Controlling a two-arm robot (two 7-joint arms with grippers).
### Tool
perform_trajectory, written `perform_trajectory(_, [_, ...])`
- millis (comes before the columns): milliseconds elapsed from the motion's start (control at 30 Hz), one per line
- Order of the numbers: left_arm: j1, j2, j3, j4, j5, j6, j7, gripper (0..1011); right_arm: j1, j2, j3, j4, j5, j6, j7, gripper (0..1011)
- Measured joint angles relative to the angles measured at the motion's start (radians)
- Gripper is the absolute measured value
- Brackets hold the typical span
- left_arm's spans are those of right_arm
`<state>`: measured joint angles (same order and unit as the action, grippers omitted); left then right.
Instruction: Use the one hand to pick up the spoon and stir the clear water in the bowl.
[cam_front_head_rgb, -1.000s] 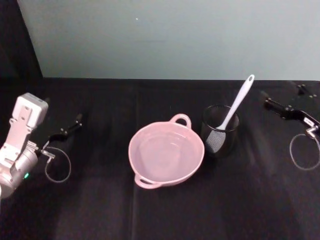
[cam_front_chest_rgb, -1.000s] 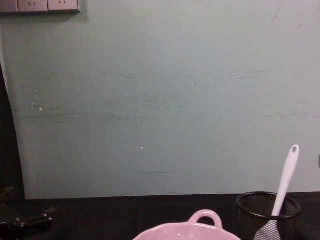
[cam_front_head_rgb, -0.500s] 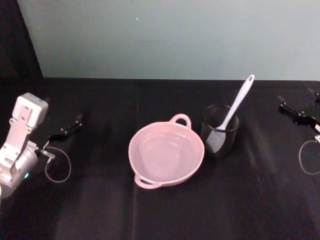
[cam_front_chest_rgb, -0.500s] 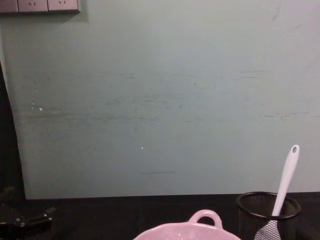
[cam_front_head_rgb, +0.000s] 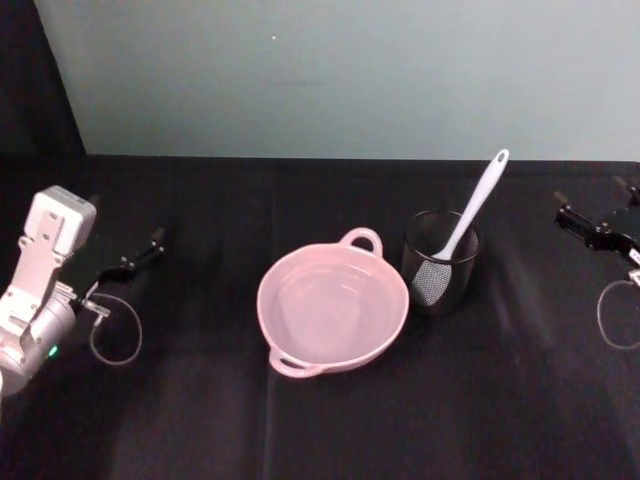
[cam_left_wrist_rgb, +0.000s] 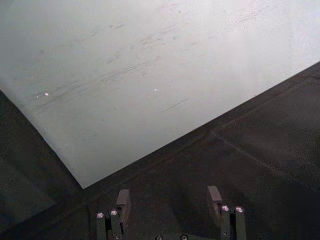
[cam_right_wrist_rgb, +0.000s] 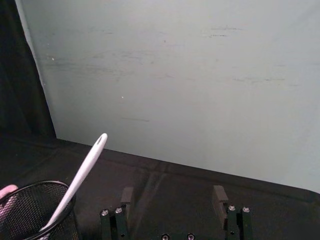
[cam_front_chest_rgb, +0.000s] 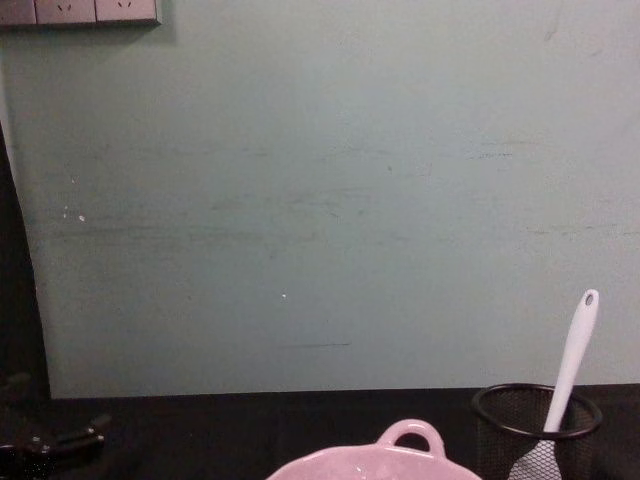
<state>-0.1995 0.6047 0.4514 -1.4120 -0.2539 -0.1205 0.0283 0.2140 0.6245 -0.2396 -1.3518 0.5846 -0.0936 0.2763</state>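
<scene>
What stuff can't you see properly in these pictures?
- The spoon: in the head view its scoop sits inside the black mesh cup, blurred by the mesh.
- The bowl: the chest view's bottom edge cuts off most of it.
- The water: too clear to tell in the head view.
- The right gripper: open in its wrist view, base cut off.
- The left gripper: open too, base cut off.

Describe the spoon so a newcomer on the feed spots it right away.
Find the pink bowl mid-table on the black cloth; just to its right stands a black mesh cup. The spoon stands in that cup, scoop down, its slim handle leaning up and to the right. It is the one white thing there, with an oval hole at its top end.
</scene>
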Motion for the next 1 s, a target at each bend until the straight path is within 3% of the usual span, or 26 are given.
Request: perform_trajectory(1000, [0.0,0.0,0.0,0.0,0.0,0.0,0.0,1011,-0.001,0.002,-0.002,-0.003,-0.004,-0.004,-0.004,1002])
